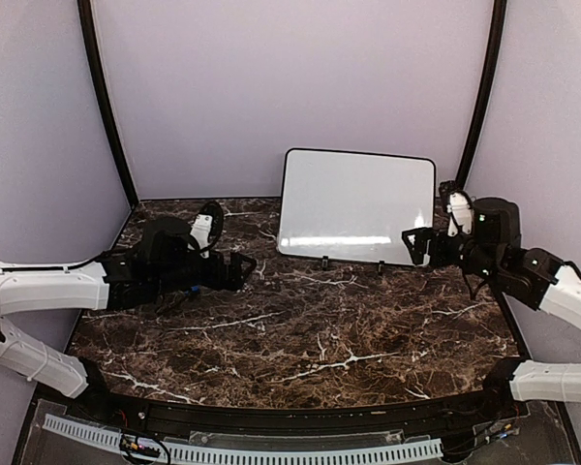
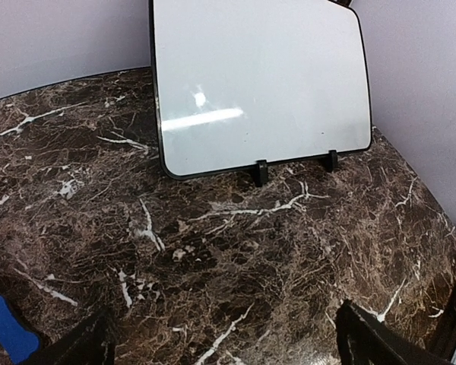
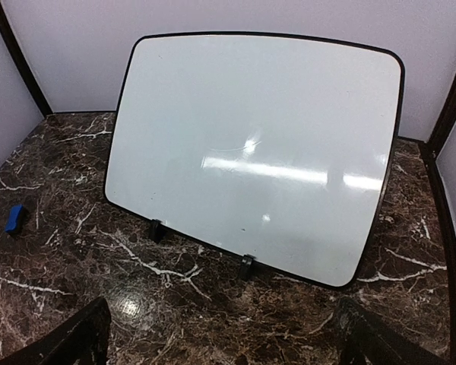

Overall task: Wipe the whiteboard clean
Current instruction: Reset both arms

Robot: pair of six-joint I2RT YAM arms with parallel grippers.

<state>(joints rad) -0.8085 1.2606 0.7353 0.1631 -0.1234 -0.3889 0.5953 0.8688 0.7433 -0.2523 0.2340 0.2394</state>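
Nothing legible appeared in any of the three views: no text, label, brand, number or sign. The large flat white rectangular whiteboard with rounded corners and a thin black edge (image 1: 358, 205) bore no readable writing. Its face showed only bright reflected streaks of light and a tiny dark speck, too small to read as a character.
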